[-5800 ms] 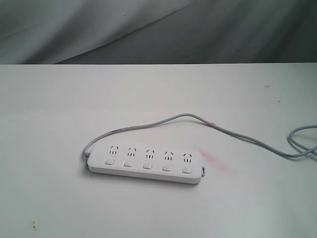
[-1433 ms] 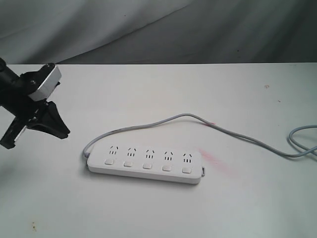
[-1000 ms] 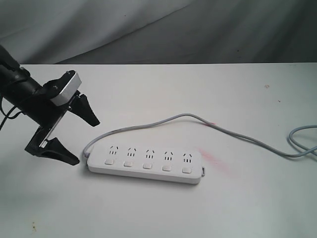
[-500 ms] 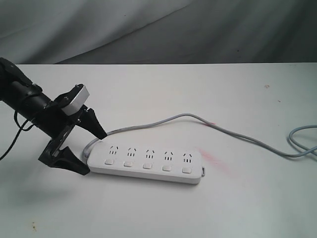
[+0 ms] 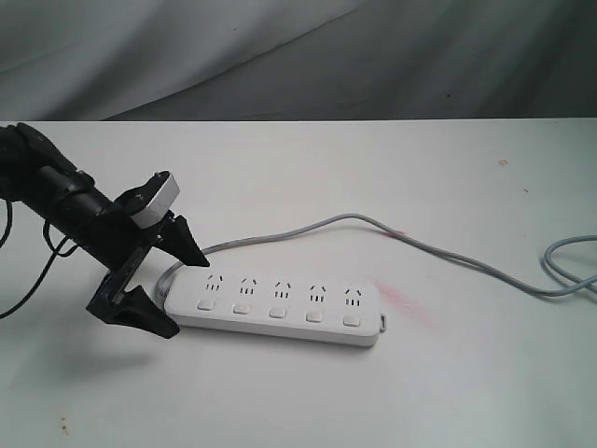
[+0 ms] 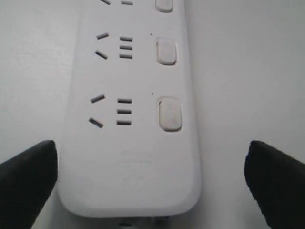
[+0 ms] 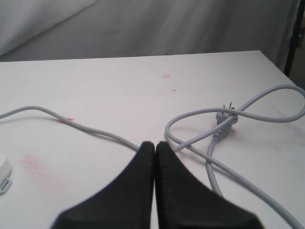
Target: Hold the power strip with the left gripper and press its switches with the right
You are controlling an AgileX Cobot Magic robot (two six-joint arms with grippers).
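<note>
"On the white table (image 5: 298, 411), where is the power strip (image 5: 275, 305)?" my friend asks.

"It lies flat, a bit to the left of the middle, with its holes facing up," I say. "The five little switches (image 5: 277, 312) sit in a row along the side nearer to us."

"And the grey cord (image 5: 448, 254)?"

"It comes out of the left end, bends round behind the strip and runs off to the right. There is a pink smudge (image 5: 399, 301) on the table just past the right end."

"What about the left gripper (image 5: 186, 297)?"

"Its claw is wide open. It is down at the left end of the strip. One black finger is on the far side by the cord and one is on the near side. The end of the strip sits between them. From the camera on that arm I see white table between the near finger (image 6: 26, 183) and the strip, but the far finger is right at the strip's edge."

"And the right gripper (image 7: 155, 155)?"

"Its two black fingers are pressed tight together, with nothing between them. It is well apart from the strip. In front of it the cord makes a loop, and the plug (image 7: 227, 119) lies by the spot where the cord crosses itself."
</note>
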